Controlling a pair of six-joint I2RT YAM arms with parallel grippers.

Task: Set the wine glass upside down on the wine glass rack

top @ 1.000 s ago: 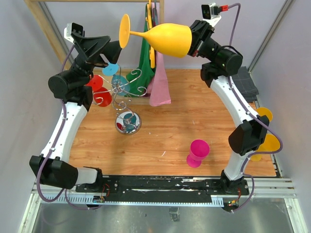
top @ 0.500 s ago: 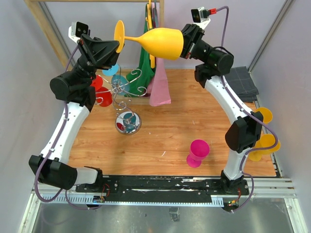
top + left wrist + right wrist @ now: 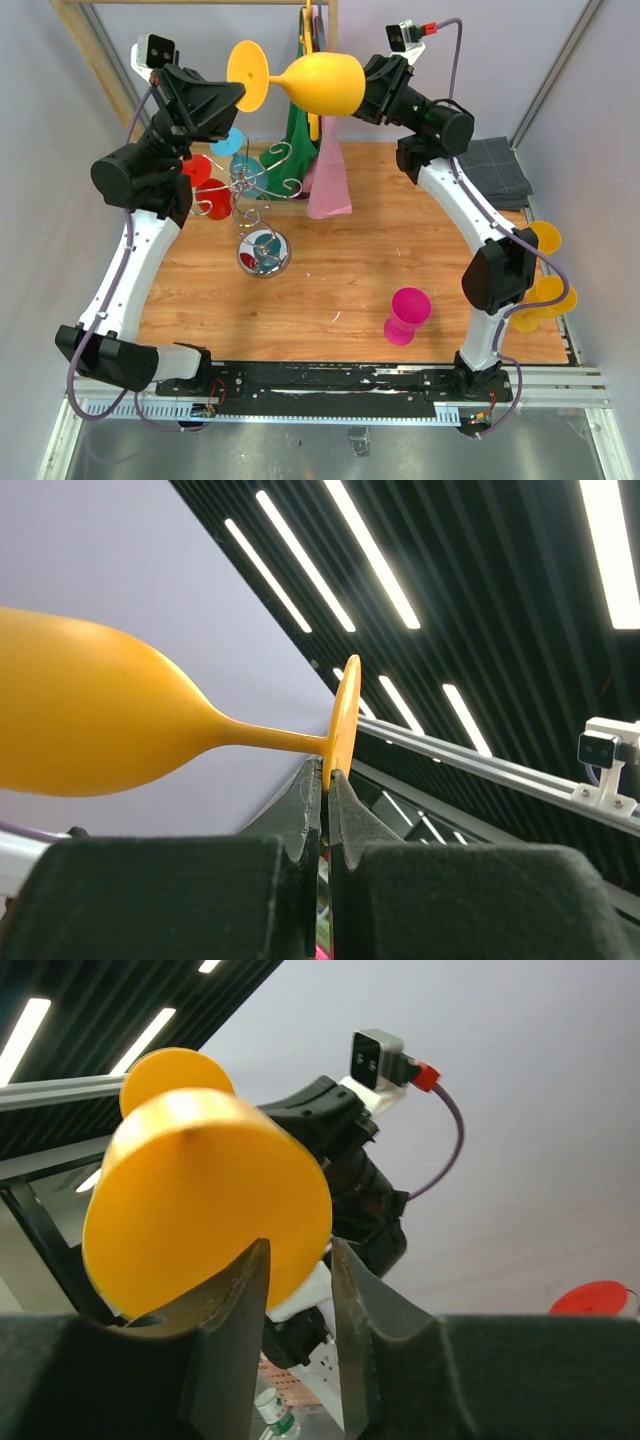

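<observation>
A yellow wine glass hangs on its side in mid-air, high above the back of the wooden table, held between two black robot arms. Its round foot points left and its bowl points right. The left gripper is pinched tight on the rim of the foot; in the left wrist view its two fingers meet on the thin yellow disc. The right gripper sits at the mouth of the bowl. In the right wrist view its fingers stand apart with the edge of the bowl in the gap between them, and I cannot tell whether they touch it. Below the glass and to the left, the chrome wine glass rack stands on the table, with red and blue glasses among its curled arms. A pink cup stands well apart, nearer the front.
</observation>
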